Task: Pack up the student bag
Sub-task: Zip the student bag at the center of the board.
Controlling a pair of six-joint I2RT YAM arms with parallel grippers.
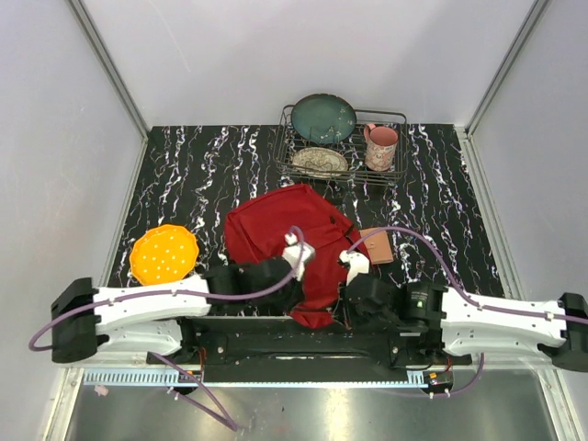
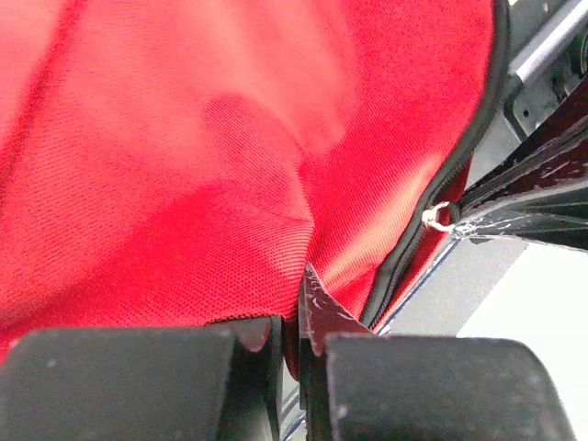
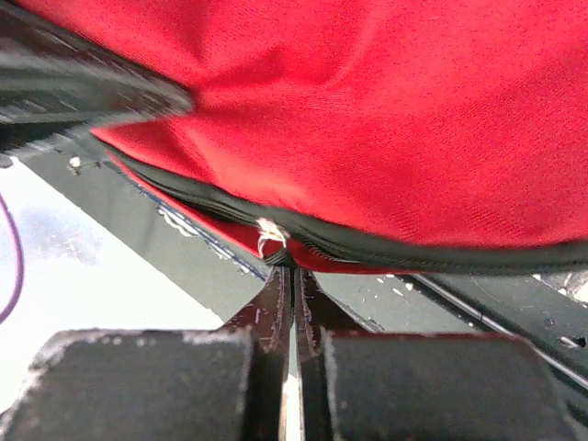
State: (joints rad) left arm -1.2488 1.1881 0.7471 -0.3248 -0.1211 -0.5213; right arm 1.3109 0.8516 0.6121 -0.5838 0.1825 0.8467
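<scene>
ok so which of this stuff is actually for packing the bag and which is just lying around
For the job: student bag; left gripper, shut on its fabric; right gripper, shut at its zipper; brown flat item beside the bag, maybe for packing.
Lying about: orange dish; wire rack holding a green plate, a patterned plate and a pink mug.

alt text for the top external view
A red student bag lies on a black marbled table, with the left arm and right arm reaching to its near edge. An orange plate sits left of it; a wire rack at the far edge holds a green plate and a pink mug.
</scene>
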